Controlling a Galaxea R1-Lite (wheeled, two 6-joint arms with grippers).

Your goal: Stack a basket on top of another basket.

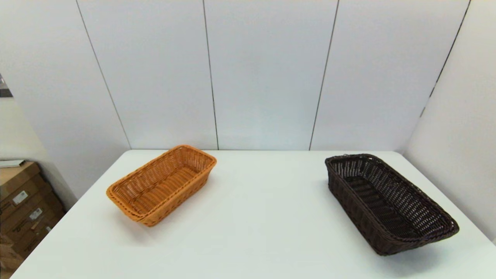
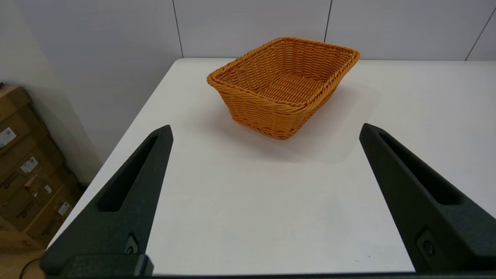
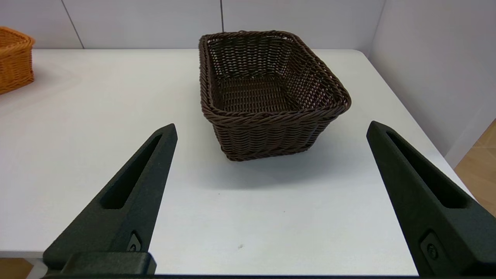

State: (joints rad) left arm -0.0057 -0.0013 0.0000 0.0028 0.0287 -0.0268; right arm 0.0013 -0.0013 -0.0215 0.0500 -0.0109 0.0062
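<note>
- Left gripper: near the table's front edge on the left side, not visible from the head camera. Level pose, aimed across the tabletop at the orange basket. Both black fingers spread wide, holding nothing, well short of the basket.
- Right gripper: near the front edge on the right side, likewise outside the head view. Level pose, aimed at the dark brown basket. Fingers spread wide, empty, clear of the basket.
- White table: bears both baskets; bare surface between them.
- Dark brown basket: at about 4 o'clock from the table's centre in the head view, near the right edge. Upright on the tabletop, long axis running from 11 to 5 o'clock. Open top, nothing inside.
- Orange basket: at about 9 o'clock from the table's centre, left half of the table. Upright on the tabletop, long axis running from 1 to 7 o'clock. Nothing inside. Well apart from the dark brown basket; not stacked.
- Cardboard boxes: off the table, at 8 o'clock, on the floor beside its left edge.
- White panelled wall: behind the table at 12 o'clock.
</note>
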